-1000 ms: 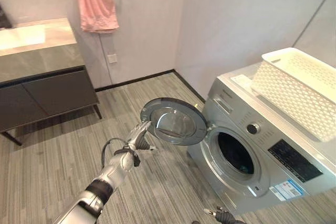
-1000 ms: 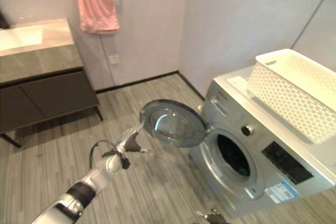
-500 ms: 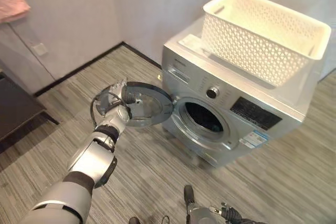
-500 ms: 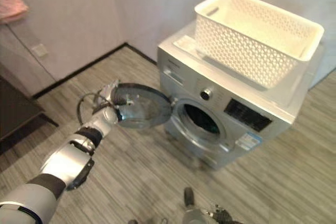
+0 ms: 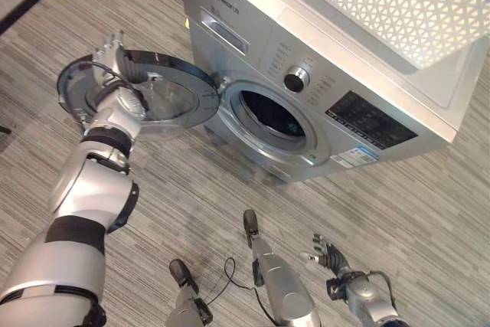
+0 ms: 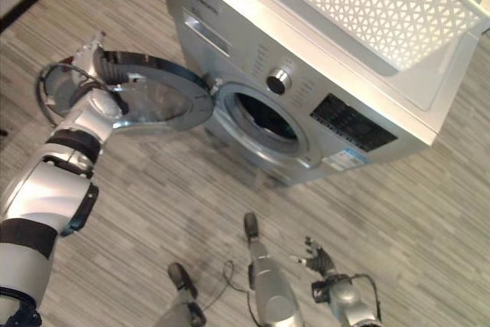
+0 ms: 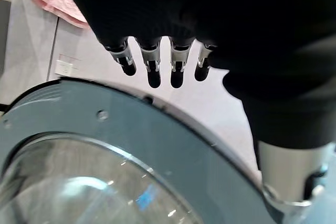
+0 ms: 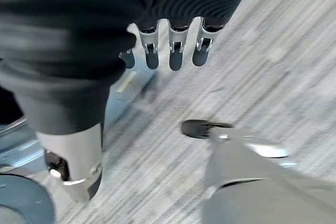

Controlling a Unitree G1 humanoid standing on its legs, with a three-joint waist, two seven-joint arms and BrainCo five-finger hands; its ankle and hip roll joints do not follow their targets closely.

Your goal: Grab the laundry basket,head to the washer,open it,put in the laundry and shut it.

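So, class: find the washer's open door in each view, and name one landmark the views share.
Left eye view: door, upper left.
Right eye view: door, upper left.
Left wrist view: door, beneath the fingers.
Right wrist view: cannot tell.
Shared landmark: left robot hand.

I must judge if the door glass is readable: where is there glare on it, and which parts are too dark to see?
Left wrist view: the door glass carries small bright glints and a bluish reflection; the left hand above it is almost black. Left eye view: the drum opening is dark, so its contents cannot be told.
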